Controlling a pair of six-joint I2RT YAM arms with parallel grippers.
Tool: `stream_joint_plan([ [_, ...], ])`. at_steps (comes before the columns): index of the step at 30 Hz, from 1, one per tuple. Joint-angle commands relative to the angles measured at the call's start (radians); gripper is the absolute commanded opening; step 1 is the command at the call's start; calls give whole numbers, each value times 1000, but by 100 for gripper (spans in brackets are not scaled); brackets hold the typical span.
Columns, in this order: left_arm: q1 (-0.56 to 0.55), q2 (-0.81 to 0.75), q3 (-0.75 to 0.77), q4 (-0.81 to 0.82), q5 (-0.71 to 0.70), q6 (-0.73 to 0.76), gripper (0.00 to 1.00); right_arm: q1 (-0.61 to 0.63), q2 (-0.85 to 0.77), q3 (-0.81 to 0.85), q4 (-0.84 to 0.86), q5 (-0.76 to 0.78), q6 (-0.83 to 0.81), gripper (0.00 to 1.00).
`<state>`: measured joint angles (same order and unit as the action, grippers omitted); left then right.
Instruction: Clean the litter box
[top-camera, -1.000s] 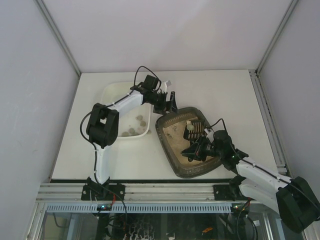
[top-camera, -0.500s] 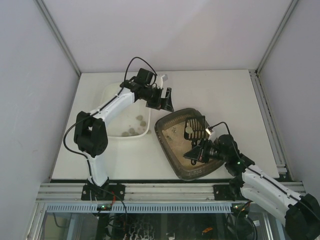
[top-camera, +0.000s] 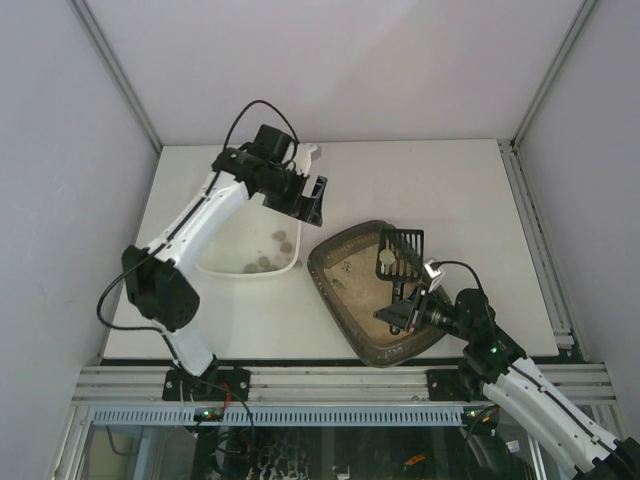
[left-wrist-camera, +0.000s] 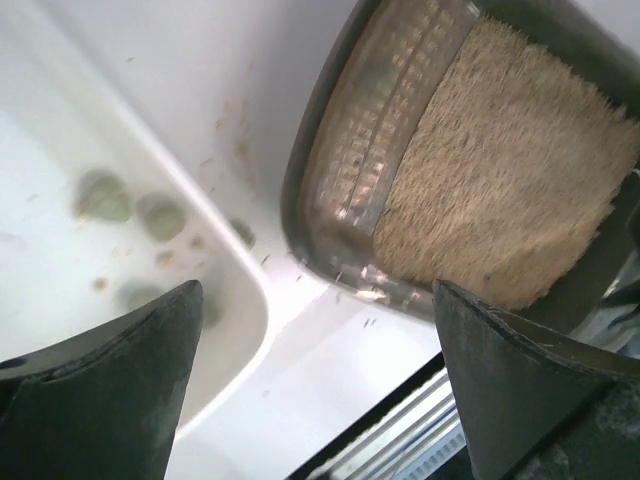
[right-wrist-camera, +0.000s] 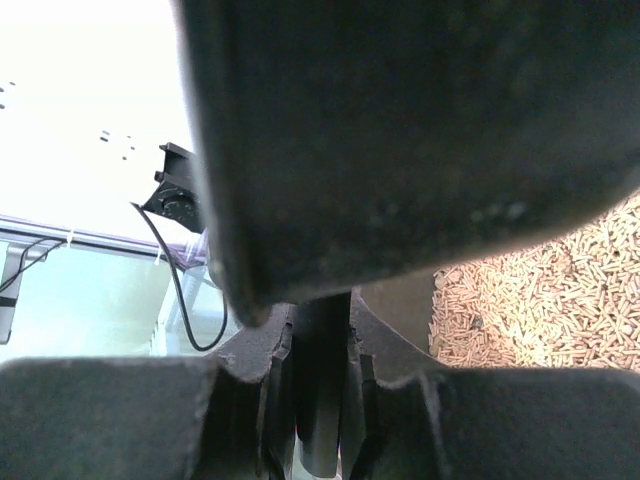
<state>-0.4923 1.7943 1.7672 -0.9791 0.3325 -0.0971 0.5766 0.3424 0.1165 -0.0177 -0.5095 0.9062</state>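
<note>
The litter box sits right of centre at the front of the table, lumps already in the white tray beside it; my right gripper clamps the scoop over the litter and my left gripper gapes empty, so sifting looks nearly done.

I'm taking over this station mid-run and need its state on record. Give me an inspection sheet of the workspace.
Surface: white table, no damage seen.
Job's things: dark litter box with beige litter, set askew; black slotted scoop over its far right corner; white tray holding greyish clumps.
Clutter: stray grains on the table between tray and box.
Grippers: left gripper open, empty, above the white tray's far right corner; right gripper shut on the scoop's handle.
Cables: black cables loop off both arms.
Surroundings: white enclosure walls; metal rail at the near edge.
</note>
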Motion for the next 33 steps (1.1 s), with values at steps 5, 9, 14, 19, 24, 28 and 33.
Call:
stream_joint_plan([
  [5, 1, -318, -79, -115, -265, 197, 100, 40, 44, 80, 16, 67, -89, 0],
  [9, 1, -380, -93, -155, -303, 185, 100, 66, 95, 144, -24, 58, -137, 0],
  [14, 55, -415, -91, -248, -197, 211, 100, 88, 80, 125, -56, 101, -102, 0],
  [19, 64, -496, -194, -196, -232, 222, 100, 73, -5, 0, 204, 13, 154, 0],
  [24, 63, -519, -263, -166, -246, 220, 100, 116, -86, -105, 416, 72, 391, 0],
  [28, 65, -526, -287, -150, -231, 221, 100, 141, -106, -173, 649, 144, 526, 0],
  [33, 66, -523, -302, -143, -238, 221, 100, 183, -40, -72, 421, 115, 449, 0],
])
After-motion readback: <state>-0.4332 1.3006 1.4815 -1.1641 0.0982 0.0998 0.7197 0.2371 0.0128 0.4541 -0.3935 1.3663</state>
